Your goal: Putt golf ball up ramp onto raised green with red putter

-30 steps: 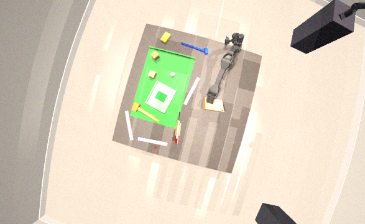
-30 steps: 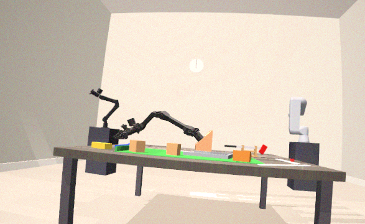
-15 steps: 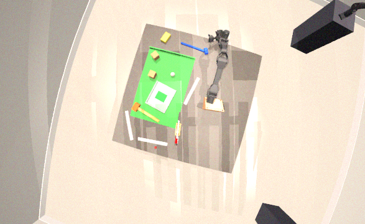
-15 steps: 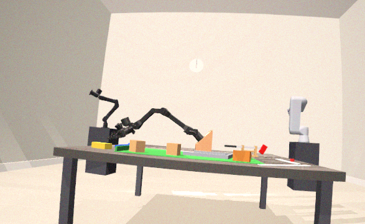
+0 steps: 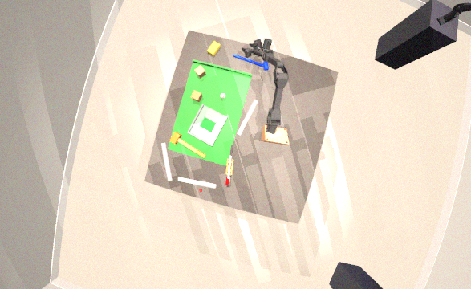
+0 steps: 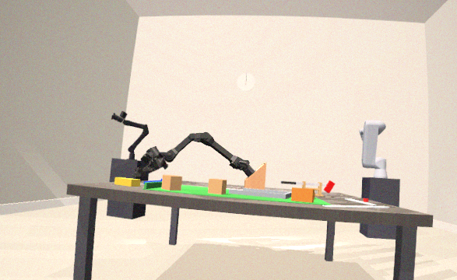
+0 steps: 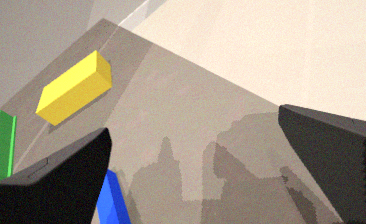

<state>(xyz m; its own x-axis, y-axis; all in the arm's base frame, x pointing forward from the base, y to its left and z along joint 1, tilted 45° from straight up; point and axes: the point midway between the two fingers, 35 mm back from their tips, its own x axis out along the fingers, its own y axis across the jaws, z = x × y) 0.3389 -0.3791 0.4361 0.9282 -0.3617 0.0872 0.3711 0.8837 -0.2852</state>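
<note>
The red putter, with red head [image 5: 228, 181] [image 6: 329, 187], pale shaft and dark grip [image 6: 288, 182], lies across a small wooden stand [image 5: 228, 160] beside the near right corner of the green mat [image 5: 231, 82] [image 6: 197, 190]. The white golf ball [image 5: 222, 95] sits on the mat; I cannot make it out in the exterior view. The raised green [image 5: 208, 124] is a green square within a pale grey ramp frame [image 5: 219, 116]. My gripper [image 5: 245, 47] [image 6: 138, 169] [image 7: 194, 124] is open and empty, low near the blue putter [image 5: 249, 60] [image 6: 152, 181] [image 7: 113, 200], far from the red one.
A yellow block [image 5: 213, 48] [image 6: 127, 182] [image 7: 74, 92] lies beyond the mat's end. Two wooden blocks [image 5: 200, 71] [image 5: 196, 95] stand on the mat, and an orange mallet [image 5: 191, 147] lies across its lower end. White strips [image 5: 247, 117] [image 5: 196, 182] and a small red cube [image 5: 200, 190] lie around it.
</note>
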